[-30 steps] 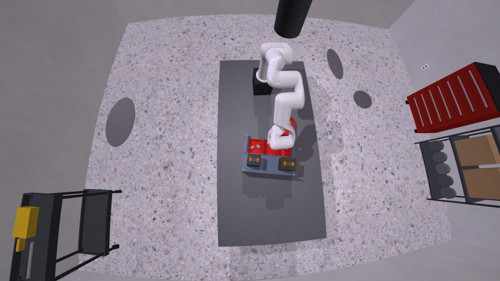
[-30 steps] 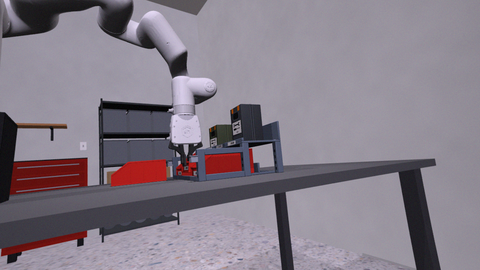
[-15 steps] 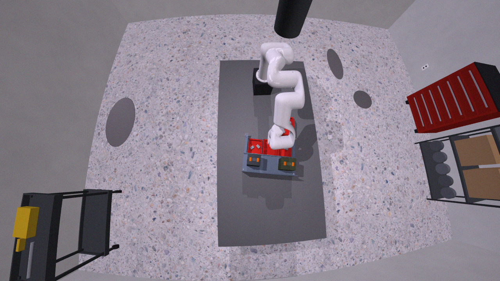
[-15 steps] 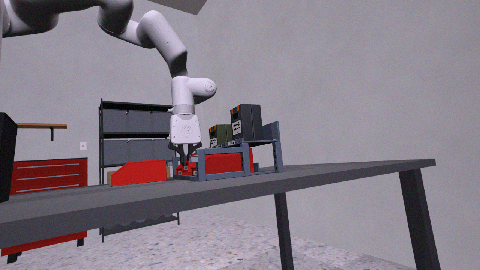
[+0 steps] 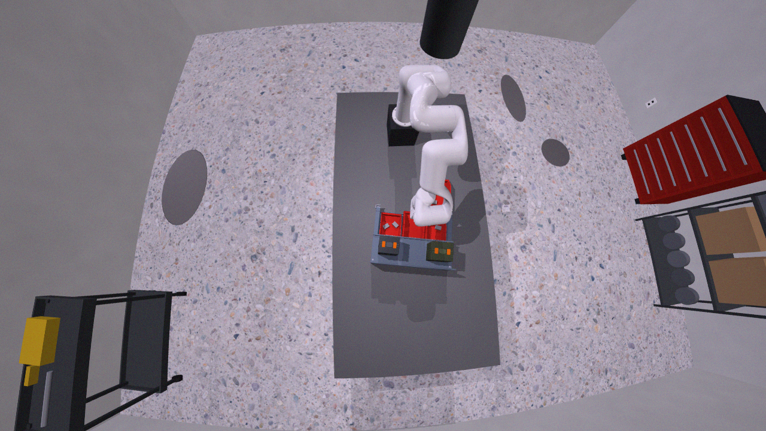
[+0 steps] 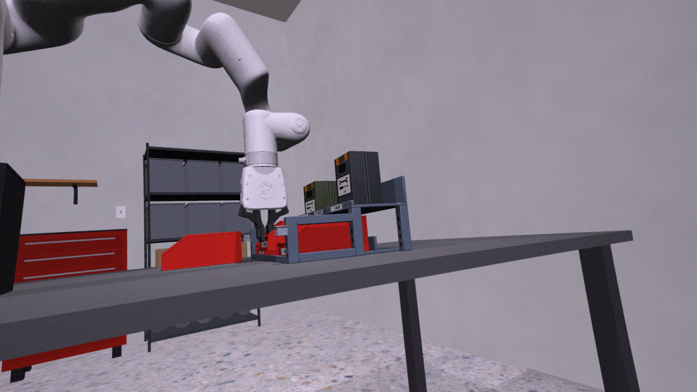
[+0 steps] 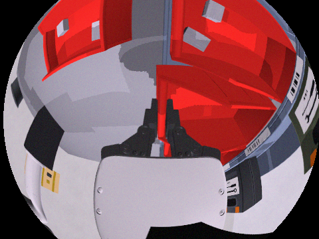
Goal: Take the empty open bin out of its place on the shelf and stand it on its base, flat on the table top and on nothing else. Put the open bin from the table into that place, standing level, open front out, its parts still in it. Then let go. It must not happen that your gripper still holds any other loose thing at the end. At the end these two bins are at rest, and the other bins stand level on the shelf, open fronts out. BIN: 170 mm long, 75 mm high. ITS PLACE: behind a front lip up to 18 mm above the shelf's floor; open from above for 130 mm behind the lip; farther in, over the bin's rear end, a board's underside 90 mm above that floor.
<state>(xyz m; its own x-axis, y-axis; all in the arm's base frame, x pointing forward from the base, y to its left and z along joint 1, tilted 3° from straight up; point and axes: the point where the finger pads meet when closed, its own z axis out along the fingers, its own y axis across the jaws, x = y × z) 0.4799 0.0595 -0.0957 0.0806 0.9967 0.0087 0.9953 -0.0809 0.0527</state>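
The blue-grey shelf (image 5: pixel 412 240) stands in the middle of the table. My gripper (image 7: pixel 161 107) is shut on the front wall of the empty red bin (image 7: pixel 212 111) in the shelf's middle place. The bin's front end looks raised a little at the lip, and its rear end is under the upper board. In the side view the gripper (image 6: pixel 263 238) points straight down at the shelf's front (image 6: pixel 341 228). The red bin with grey parts (image 7: pixel 84 18) stands on the table in front of the shelf, and it also shows in the side view (image 6: pixel 202 251). In the top view the arm hides the gripper.
Two other red bins with parts stand in the shelf, one on the left (image 5: pixel 389 224) and one on the right (image 7: pixel 230 31). A dark box (image 6: pixel 355 176) and a green box (image 6: pixel 319 196) stand on the upper board. The arm's black base (image 5: pixel 401 126) is at the table's far end.
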